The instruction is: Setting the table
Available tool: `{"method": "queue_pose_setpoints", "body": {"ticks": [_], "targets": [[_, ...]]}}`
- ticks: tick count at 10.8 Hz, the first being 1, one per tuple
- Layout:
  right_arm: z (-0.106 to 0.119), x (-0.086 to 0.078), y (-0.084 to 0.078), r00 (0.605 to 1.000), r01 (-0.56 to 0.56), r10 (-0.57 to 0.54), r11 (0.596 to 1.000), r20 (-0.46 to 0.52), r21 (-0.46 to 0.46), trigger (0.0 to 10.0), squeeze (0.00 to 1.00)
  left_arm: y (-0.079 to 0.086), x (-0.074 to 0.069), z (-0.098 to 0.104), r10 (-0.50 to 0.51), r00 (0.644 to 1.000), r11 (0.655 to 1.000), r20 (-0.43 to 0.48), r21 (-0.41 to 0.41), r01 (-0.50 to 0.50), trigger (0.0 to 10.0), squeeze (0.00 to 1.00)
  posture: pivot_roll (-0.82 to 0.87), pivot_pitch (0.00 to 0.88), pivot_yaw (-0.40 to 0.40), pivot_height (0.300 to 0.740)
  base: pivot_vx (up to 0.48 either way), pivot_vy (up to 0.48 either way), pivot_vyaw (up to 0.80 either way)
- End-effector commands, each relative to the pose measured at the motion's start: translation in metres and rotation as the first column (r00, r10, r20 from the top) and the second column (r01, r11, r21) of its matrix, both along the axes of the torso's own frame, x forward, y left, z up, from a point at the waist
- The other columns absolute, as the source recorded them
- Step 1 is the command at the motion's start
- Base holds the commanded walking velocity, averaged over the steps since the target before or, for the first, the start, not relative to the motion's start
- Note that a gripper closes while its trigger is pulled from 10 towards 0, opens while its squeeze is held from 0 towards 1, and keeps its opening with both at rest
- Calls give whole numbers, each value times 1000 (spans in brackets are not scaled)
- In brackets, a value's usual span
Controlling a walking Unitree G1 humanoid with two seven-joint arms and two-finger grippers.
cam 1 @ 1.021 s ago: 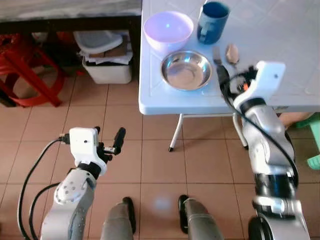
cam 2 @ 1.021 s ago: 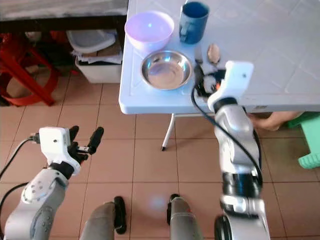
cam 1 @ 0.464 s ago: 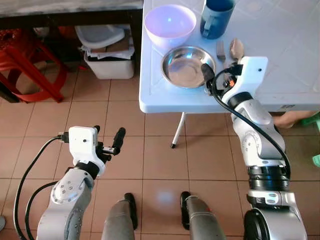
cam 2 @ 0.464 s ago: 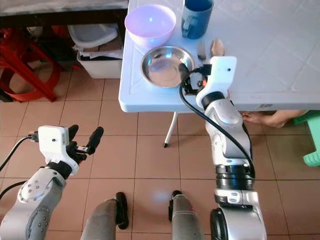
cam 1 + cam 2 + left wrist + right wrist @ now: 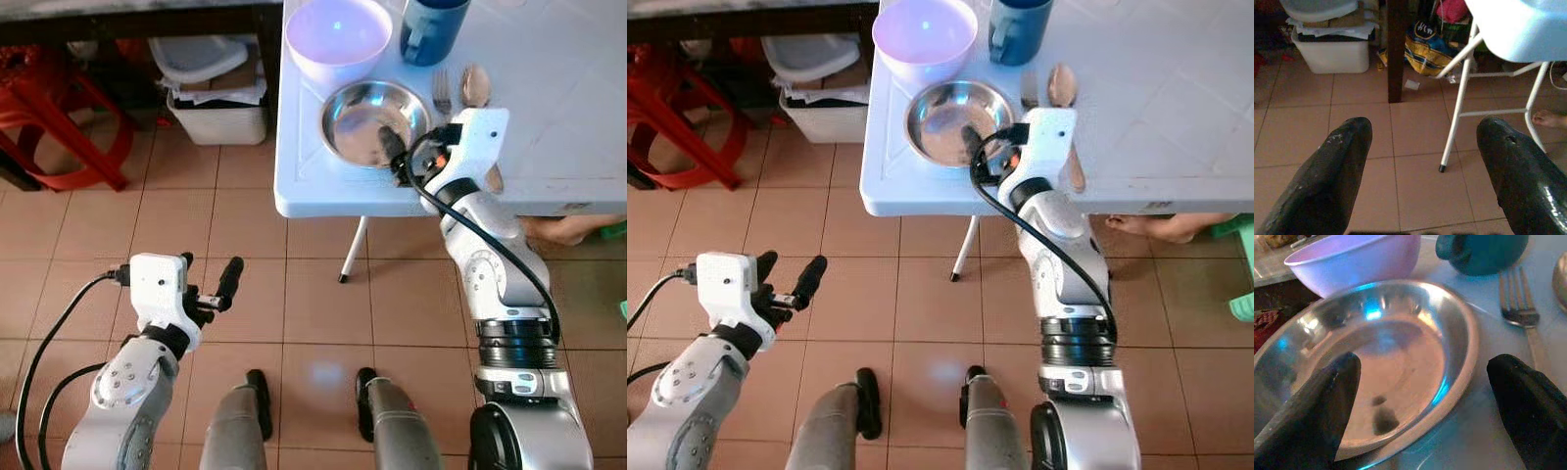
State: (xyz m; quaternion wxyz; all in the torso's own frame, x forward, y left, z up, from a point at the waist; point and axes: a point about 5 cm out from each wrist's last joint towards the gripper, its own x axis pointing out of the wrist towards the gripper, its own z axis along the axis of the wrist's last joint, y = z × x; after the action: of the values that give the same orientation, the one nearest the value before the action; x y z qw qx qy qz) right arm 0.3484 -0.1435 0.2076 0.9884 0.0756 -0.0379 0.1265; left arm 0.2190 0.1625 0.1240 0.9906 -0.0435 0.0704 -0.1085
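Right hand is seen spread wide at the near rim of the steel bowl, one finger over the bowl's interior, the other over the tabletop outside the rim at about 4 o'clock; nothing is grasped yet. The bowl sits at the near left corner of the tabletop, with the lilac bowl at its 11 o'clock, just beside or touching it, the blue mug at 1 o'clock, and the fork and spoon at 3 o'clock. Judged step: gripping the bowl's rim for placement. For a sound grasp, the rim should be centred between the fingers, the inner finger kept from sliding on the polished wall, and the closure made slowly so the bowl is not pushed towards the lilac bowl or the fork. Left hand is held spread and empty, at about tabletop height over the tiled floor.
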Motion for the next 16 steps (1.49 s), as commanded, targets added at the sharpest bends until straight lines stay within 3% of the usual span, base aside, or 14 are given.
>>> {"method": "queue_pose_setpoints", "body": {"ticks": [1,2,3,6,9,10,16], "targets": [[-4,-1,5,999,-29,30,999,-33,16,8471,0,3,-4,0,3,1000,1000,-11,14,-3,10000,0,33,377,89,740,0,0,0],[-6,-1,6,998,-45,47,999,-52,26,1804,0,3,-4,1,1,1000,1000,-12,15,-1,10000,0,32,379,89,740,0,0,0],[-6,0,7,995,-61,65,996,-74,58,0,0,2,-4,0,-1,1000,1000,-15,14,1,10000,0,35,377,88,740,0,0,0],[-2,2,7,992,-62,71,994,-105,88,0,0,1,-3,0,5,1000,1000,-15,10,-5,10000,0,29,369,78,740,0,0,0],[-4,5,-1,982,0,38,980,-187,199,0,0,0,1,0,-6,1000,1000,-9,8,6,10000,0,20,356,73,740,0,0,0],[-11,4,-3,964,31,39,965,-262,259,0,0,-3,1,1,-48,999,999,4,20,48,10000,0,19,353,72,740,0,0,0],[-33,3,-16,903,118,25,945,-429,305,0,0,-9,2,-1,-89,996,996,0,4,89,10000,0,13,339,66,740,0,0,0]]}}
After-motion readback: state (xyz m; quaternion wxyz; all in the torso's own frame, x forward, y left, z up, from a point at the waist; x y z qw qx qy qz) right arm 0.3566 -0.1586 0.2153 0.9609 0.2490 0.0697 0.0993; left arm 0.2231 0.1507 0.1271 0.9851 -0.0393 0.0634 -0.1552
